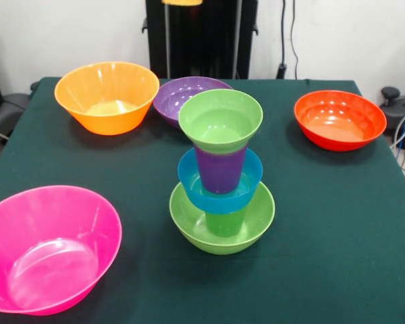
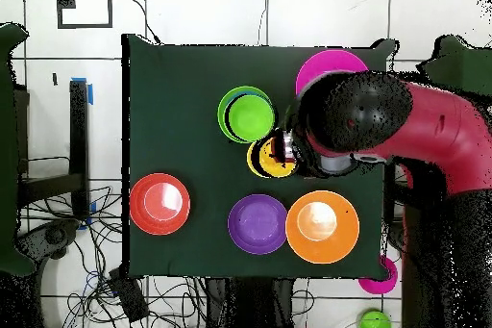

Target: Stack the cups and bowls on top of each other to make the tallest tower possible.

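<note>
The tower [image 1: 221, 172] stands mid-table: lime-green bowl [image 1: 253, 229] at the base, holding the green cup [image 1: 226, 221], then blue bowl [image 1: 187, 181], purple cup [image 1: 219, 169] and small green bowl [image 1: 221, 120]. The orange bowl [image 1: 108, 96], purple bowl [image 1: 175, 94], red-orange bowl [image 1: 339, 119] and pink bowl [image 1: 47, 250] sit empty. My arm [image 2: 404, 127] hangs just beside the tower, carrying a yellow-orange cup [image 2: 266, 158]. My fingers are closed on the cup.

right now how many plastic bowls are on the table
7. Loose: glossy pink bowl at a corner, orange bowl, purple bowl, red-orange bowl along one edge. Stacked: lime-green bowl at bottom, blue bowl midway, small green bowl on top. None hidden.
</note>
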`<control>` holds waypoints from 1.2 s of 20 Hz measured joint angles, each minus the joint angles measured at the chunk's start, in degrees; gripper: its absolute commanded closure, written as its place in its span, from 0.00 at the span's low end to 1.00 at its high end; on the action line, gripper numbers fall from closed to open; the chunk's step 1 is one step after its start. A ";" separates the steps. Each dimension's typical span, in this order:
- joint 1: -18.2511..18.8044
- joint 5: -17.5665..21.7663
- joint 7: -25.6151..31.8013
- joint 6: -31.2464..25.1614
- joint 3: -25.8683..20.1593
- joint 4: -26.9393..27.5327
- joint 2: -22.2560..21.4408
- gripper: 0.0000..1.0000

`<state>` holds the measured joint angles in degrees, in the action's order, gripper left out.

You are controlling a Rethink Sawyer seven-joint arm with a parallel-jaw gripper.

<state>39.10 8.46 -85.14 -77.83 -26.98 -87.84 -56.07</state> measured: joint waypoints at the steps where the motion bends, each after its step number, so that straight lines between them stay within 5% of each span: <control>1: -0.41 -0.04 0.00 -0.31 -0.07 0.85 0.20 1.00; 24: -5.72 0.31 0.00 -0.63 -0.21 10.30 6.53 1.00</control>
<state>33.38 8.77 -85.14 -78.45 -27.18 -77.54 -49.55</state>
